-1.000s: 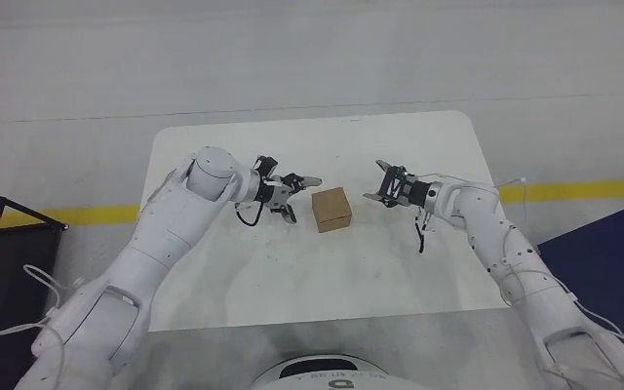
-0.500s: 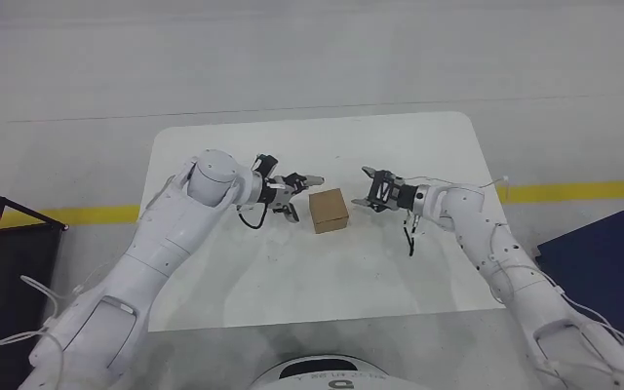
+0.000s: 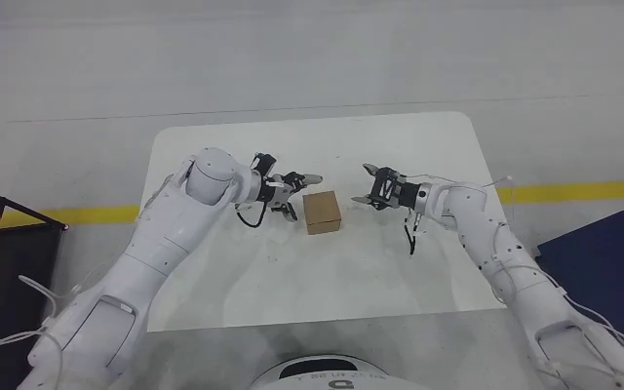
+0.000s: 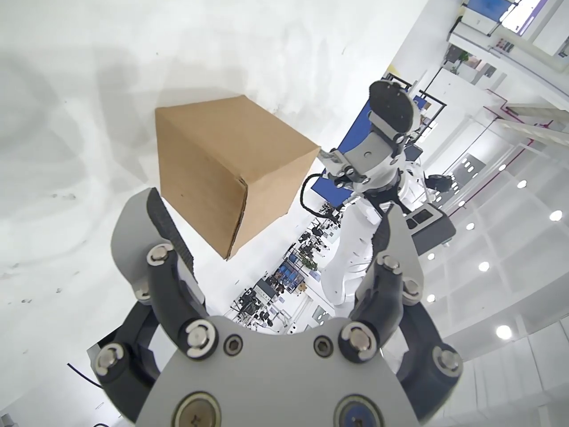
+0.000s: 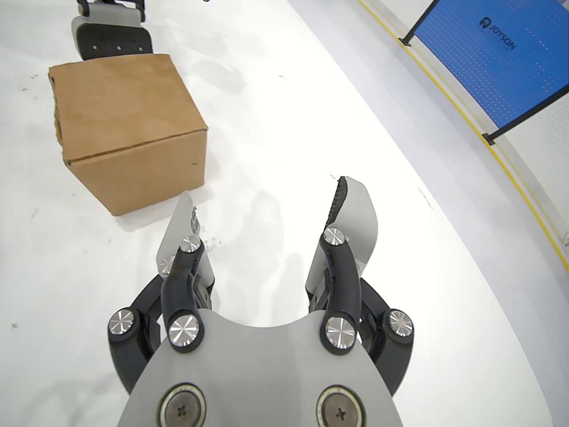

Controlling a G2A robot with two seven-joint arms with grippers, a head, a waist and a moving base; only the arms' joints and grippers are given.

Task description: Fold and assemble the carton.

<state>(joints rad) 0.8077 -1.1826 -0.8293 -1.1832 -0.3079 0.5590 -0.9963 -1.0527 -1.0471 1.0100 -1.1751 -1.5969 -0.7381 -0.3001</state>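
Left gripper (image 3: pixel 300 197) and right gripper (image 3: pixel 364 185) flank the carton (image 3: pixel 322 212), both open and empty. It looks closed, so next I'd press its flaps flush.

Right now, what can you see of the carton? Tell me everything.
The carton is a small brown cardboard box, closed on every side in view, with a seam along one edge. It sits flat on the white table, near its middle, between the left gripper and the right gripper, both open. The left is close at one side; I cannot tell whether it touches. The right stands apart.
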